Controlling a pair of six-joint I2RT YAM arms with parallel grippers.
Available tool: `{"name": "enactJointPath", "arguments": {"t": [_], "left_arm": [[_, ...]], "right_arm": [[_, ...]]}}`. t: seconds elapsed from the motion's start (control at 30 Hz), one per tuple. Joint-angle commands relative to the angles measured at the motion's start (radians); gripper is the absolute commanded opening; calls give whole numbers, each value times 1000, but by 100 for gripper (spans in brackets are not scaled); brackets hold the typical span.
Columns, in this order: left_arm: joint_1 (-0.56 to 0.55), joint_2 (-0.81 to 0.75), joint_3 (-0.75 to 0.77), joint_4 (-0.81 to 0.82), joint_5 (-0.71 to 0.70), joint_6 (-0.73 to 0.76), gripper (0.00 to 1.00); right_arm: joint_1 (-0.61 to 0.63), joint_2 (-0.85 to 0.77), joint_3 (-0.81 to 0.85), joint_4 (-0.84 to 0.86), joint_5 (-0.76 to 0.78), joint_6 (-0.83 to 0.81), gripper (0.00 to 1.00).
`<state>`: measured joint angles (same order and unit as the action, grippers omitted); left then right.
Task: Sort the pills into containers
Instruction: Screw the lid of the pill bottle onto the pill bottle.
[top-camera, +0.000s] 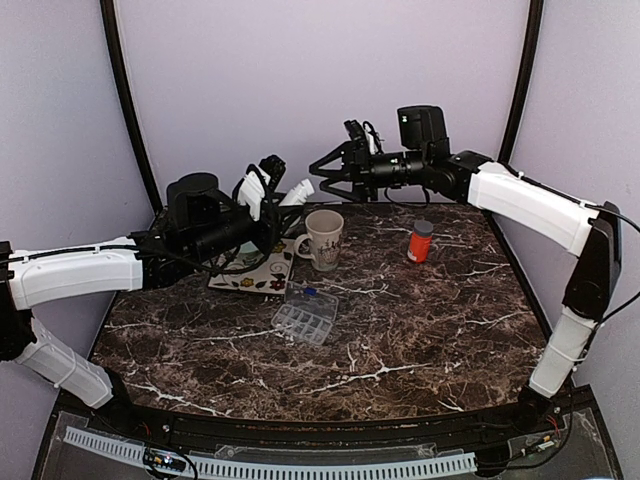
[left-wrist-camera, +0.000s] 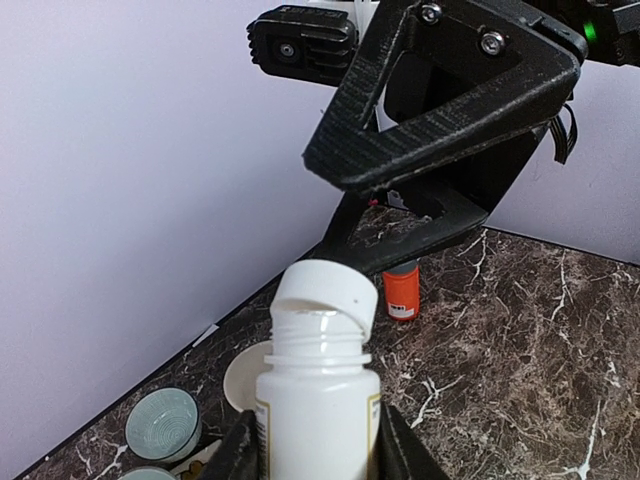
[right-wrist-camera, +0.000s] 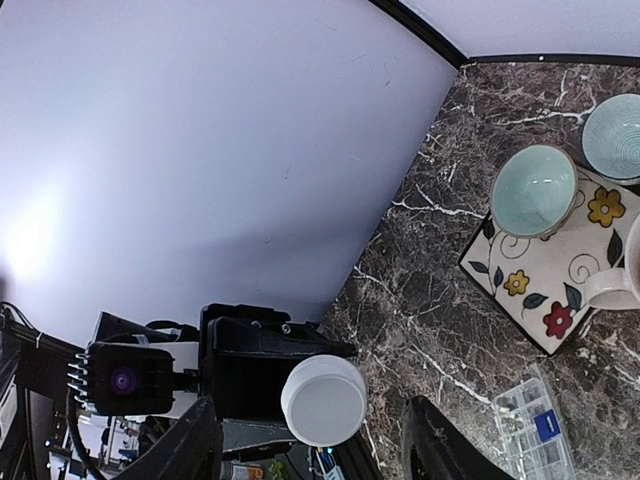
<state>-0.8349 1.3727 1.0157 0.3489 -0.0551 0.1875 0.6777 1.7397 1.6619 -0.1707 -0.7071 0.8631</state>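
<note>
White bottle (left-wrist-camera: 318, 400) sits pinched in my left gripper (left-wrist-camera: 318, 452), cap (left-wrist-camera: 325, 295) tilted; my right gripper (right-wrist-camera: 315, 440) is spread just short of that cap.

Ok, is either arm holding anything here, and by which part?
Left jaws grip the white bottle by its body, below the neck. Right jaws stand open near its tilted cap, holding nothing.
</note>
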Motion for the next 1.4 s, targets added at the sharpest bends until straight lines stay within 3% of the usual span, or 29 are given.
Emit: {"name": "enactJointPath", "arguments": {"t": [0.0, 1.37], "left_arm": [[7, -19, 41, 30, 20, -7, 0], [13, 11, 62, 21, 43, -5, 0]], "right_arm": [[-7, 18, -6, 50, -24, 12, 61], [3, 70, 34, 97, -83, 53, 57]]}}
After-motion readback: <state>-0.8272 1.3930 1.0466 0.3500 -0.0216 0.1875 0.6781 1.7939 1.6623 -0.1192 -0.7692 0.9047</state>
